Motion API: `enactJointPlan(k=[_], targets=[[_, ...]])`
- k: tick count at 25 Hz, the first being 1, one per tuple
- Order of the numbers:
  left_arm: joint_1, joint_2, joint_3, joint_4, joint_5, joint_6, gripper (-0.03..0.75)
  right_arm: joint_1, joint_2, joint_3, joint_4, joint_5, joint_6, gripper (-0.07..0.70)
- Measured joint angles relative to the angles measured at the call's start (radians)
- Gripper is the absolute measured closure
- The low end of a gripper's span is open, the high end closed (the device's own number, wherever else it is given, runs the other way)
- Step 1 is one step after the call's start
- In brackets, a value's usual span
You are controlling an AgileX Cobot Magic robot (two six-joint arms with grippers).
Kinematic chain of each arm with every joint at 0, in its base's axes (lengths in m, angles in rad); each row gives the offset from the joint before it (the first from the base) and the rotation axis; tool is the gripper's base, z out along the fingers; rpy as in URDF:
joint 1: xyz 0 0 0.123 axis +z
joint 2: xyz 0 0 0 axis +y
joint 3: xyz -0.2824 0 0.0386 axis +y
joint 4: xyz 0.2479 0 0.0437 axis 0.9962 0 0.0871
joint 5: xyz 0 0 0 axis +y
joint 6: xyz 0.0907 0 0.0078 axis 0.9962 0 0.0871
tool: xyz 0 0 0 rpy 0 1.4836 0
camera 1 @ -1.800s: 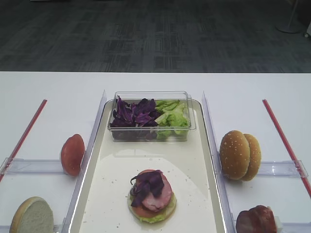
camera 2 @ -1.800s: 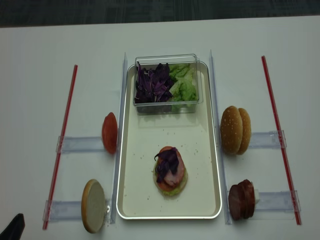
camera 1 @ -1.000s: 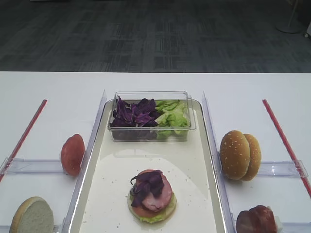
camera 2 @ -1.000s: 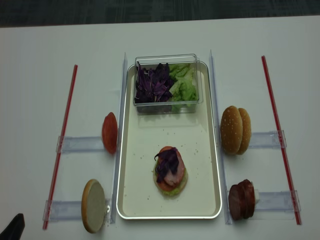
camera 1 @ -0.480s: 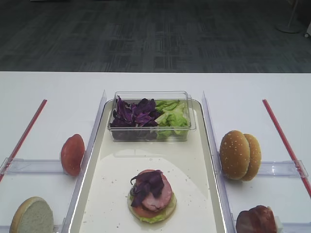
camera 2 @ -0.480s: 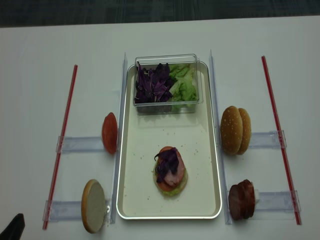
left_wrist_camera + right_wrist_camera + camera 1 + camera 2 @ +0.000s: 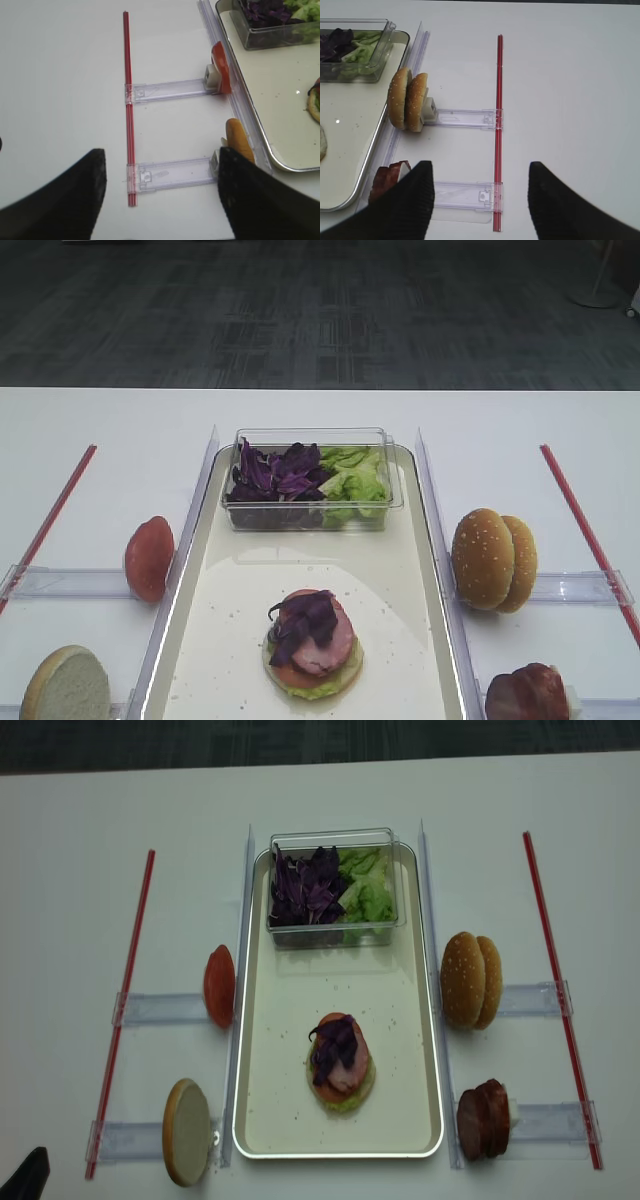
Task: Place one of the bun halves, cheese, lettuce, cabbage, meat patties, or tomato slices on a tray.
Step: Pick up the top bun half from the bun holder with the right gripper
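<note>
Looking across my feeds, I see the long cream-white glossy tray (image 7: 400, 1020) already carrying a half-built burger stack (image 7: 340, 1065): a pale bun base, something green at its edge, pinkish-red slices and dark purple shredded cabbage on top. I judge the build well along but uncapped, since both golden-brown sesame-speckled bun halves (image 7: 470, 980) stand on edge in their clear holder just right of the tray. The clear plastic box (image 7: 312, 480) at the tray's far end holds more purple cabbage (image 7: 275, 472) beside pale green crinkled lettuce (image 7: 355, 475). The dark maroon meat patties (image 7: 484, 1118) wait at the near right, a round pinkish-red tomato slice (image 7: 219, 986) at the left. My right gripper (image 7: 480, 197) hangs with jaws spread and empty, well short of the buns; the left gripper (image 7: 160, 192) is likewise parted, holding nothing. Cheese I cannot find anywhere, and the stack's lower layers are only partly hidden under the cabbage.
</note>
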State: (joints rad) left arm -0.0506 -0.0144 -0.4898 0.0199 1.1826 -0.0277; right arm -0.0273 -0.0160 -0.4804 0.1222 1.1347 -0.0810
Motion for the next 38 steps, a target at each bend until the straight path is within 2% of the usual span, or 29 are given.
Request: enactJointPlan(k=[16, 29, 38], targets=[[0.000, 0.000, 0.000, 0.000, 0.000, 0.000, 0.275, 0.000, 0.066, 0.000, 0.000, 0.002, 0.000, 0.186], [0.000, 0.000, 0.000, 0.000, 0.000, 0.000, 0.275, 0.000, 0.283, -0.112, 0.044, 0.126, 0.037, 0.186], [0.000, 0.000, 0.000, 0.002, 0.000, 0.000, 0.275, 0.000, 0.453, -0.184, 0.063, 0.133, 0.060, 0.186]])
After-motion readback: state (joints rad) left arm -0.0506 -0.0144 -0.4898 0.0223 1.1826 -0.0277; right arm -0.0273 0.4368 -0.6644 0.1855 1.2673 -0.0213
